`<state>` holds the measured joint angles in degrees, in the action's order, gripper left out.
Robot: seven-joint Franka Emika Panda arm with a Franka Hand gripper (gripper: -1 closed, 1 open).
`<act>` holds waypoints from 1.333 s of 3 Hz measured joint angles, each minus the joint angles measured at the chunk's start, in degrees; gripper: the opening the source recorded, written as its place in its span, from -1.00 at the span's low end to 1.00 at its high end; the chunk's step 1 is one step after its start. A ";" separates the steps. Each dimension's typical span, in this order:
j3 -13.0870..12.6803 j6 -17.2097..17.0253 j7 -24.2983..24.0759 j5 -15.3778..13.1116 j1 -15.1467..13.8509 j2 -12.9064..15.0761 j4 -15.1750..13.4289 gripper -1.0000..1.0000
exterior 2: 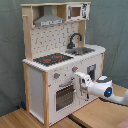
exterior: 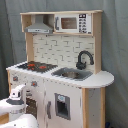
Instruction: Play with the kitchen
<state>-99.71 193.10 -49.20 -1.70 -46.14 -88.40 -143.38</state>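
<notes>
kitchen (exterior: 60, 75) base cropped, arm (exterior 2: 112, 92) cut (edge)

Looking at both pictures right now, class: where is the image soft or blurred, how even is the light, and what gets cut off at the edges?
In the first exterior view the kitchen looks soft throughout, evenly lit without glare, and the arm is cropped at the lower left corner. In the second exterior view the light is equally flat, the hob rings smear slightly, and the arm runs off the second exterior view's right edge.
</notes>
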 joint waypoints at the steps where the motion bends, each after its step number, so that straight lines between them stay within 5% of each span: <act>1: 0.74 0.00 0.00 0.19 -2.19 0.00 1.85 1.00; 2: 0.74 0.00 0.00 0.19 -2.29 0.00 1.94 -1.00; 4: 1.16 -10.61 -0.52 0.28 2.97 0.38 2.35 -1.00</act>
<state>-98.55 182.50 -49.72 -1.42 -43.18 -88.02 -141.03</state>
